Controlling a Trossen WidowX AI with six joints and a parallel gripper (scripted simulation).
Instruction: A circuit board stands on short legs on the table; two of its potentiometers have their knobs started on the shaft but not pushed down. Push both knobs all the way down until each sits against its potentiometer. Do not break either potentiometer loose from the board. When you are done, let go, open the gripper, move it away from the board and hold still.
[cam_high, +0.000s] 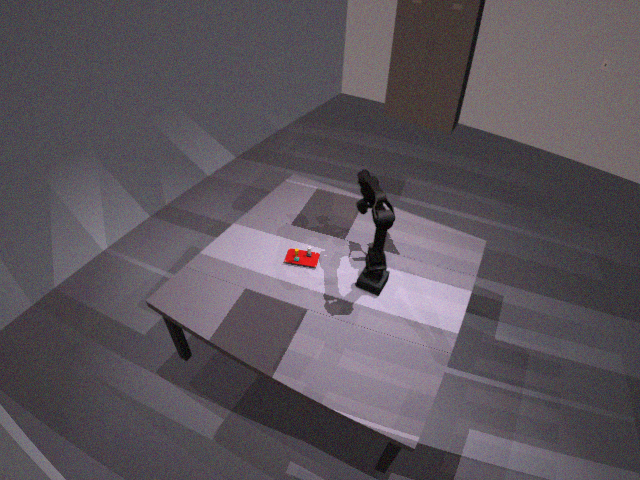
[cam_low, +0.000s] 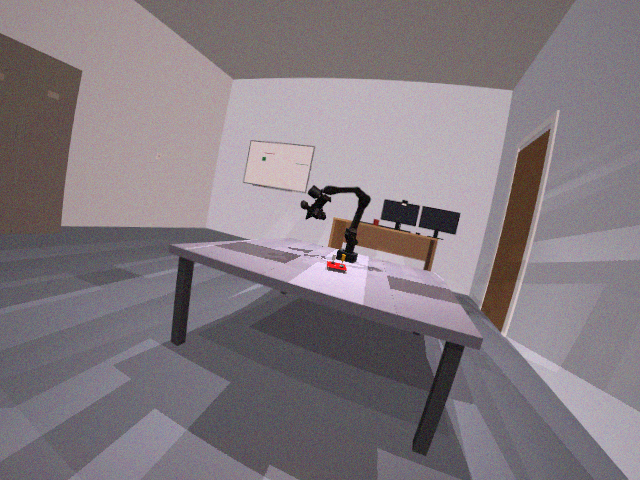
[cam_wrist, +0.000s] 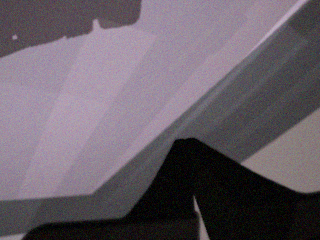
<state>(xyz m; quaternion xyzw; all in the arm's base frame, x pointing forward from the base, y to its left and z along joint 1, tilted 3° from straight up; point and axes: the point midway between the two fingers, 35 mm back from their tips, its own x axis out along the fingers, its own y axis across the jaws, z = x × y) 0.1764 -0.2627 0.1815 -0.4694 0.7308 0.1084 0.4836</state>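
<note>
The red circuit board (cam_high: 310, 261) (cam_low: 336, 267) stands on the table, in front of the arm's base. A yellow knob (cam_high: 296, 251) (cam_low: 343, 256) stands up from it at one side. A grey-white part (cam_high: 309, 248) (cam_low: 333, 257), apparently the other knob, stands on it too, and a small teal part (cam_high: 296, 258) lies near the yellow knob. The gaps under the knobs are too small to tell. My gripper (cam_high: 362, 207) (cam_low: 308, 216) (cam_wrist: 185, 140) is shut and empty, high above the table and away from the board. The board is not in the wrist view.
The table (cam_high: 341, 361) (cam_low: 289, 276) carries the arm's black base (cam_high: 372, 281) (cam_low: 346, 255). The raised arm casts shadows on the table top. A brown desk (cam_low: 382, 240) with two monitors (cam_low: 400, 212) stands behind the table. The wrist view shows the table's edge and floor beyond.
</note>
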